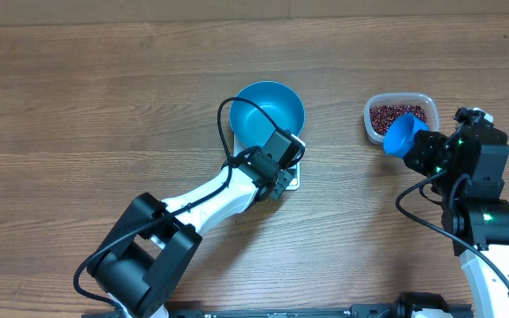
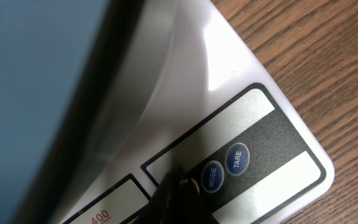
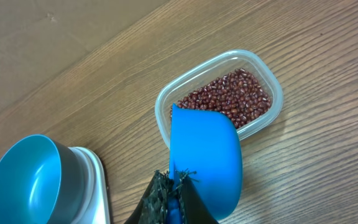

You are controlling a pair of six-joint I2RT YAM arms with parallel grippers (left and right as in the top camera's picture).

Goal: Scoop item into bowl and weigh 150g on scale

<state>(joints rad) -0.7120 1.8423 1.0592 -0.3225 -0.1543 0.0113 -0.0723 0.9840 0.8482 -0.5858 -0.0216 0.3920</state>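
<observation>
Right pincer [image 3: 174, 198] grips scoop [image 3: 204, 155], which looks empty; beans [image 3: 229, 96] in tub [image 3: 277, 93] just ahead of it. Left pincer [image 2: 174, 186] closed, tip at scale [image 2: 229, 81] buttons. Bowl [image 1: 269, 110] beyond it on scale, empty. 0 beans transferred; scooping and weighing not yet done.

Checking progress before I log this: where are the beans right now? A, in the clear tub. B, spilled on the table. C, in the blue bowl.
A: the beans lie in the clear tub, and the bowl on the scale is empty.
</observation>
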